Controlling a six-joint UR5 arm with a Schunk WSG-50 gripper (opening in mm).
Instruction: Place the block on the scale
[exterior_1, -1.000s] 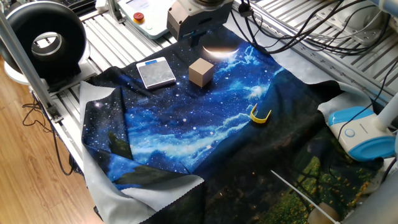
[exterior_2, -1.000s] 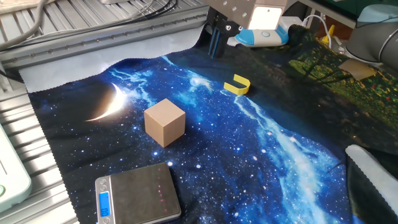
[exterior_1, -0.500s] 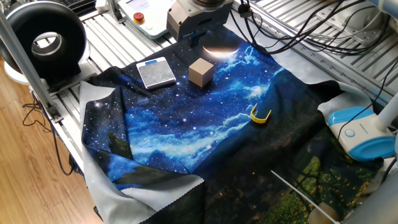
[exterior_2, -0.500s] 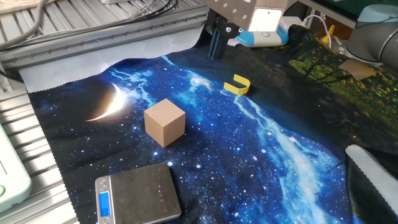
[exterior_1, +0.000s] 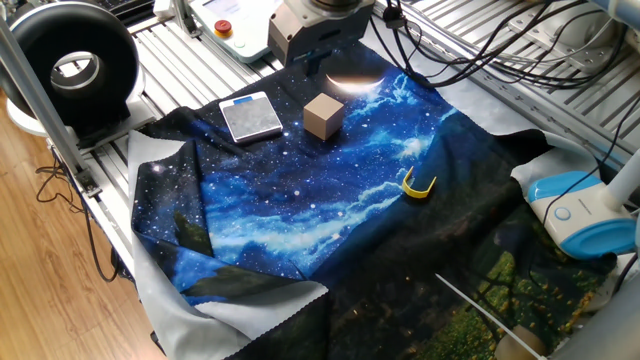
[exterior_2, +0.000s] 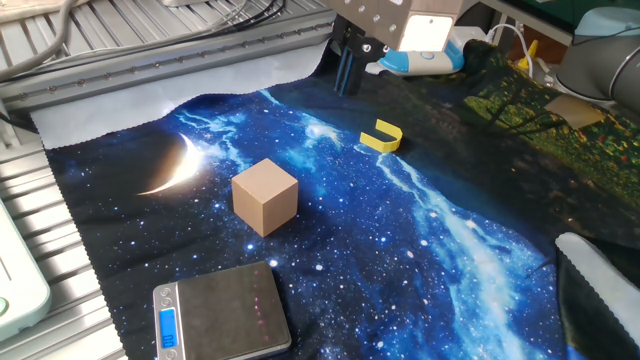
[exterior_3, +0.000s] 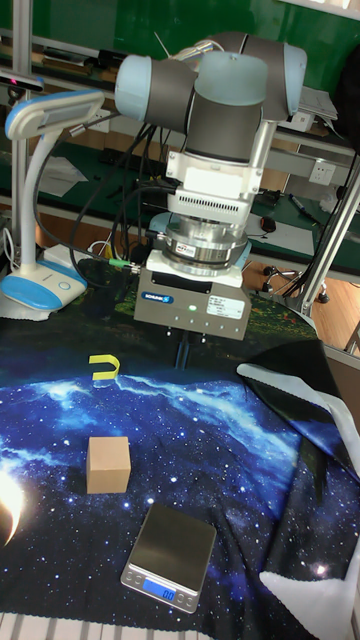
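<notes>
The block (exterior_1: 323, 115), a plain tan wooden cube, rests on the starry blue cloth (exterior_1: 300, 210), a little right of the scale (exterior_1: 250, 117). The scale is flat and silvery with a blue strip, and nothing lies on its platform. In the other fixed view the block (exterior_2: 265, 196) stands just beyond the scale (exterior_2: 220, 315). My gripper (exterior_2: 347, 72) hangs high above the middle of the cloth, well away from the block. Its thin dark fingers (exterior_3: 182, 352) are close together and hold nothing. In the tall view the block (exterior_3: 108, 464) and scale (exterior_3: 170, 557) lie in front of the gripper.
A yellow curved clip (exterior_1: 418, 185) lies on the cloth to the right. A white-and-blue rounded device (exterior_1: 580, 215) stands at the cloth's right edge. A black round fan (exterior_1: 75, 65) and cables sit on the slatted metal table.
</notes>
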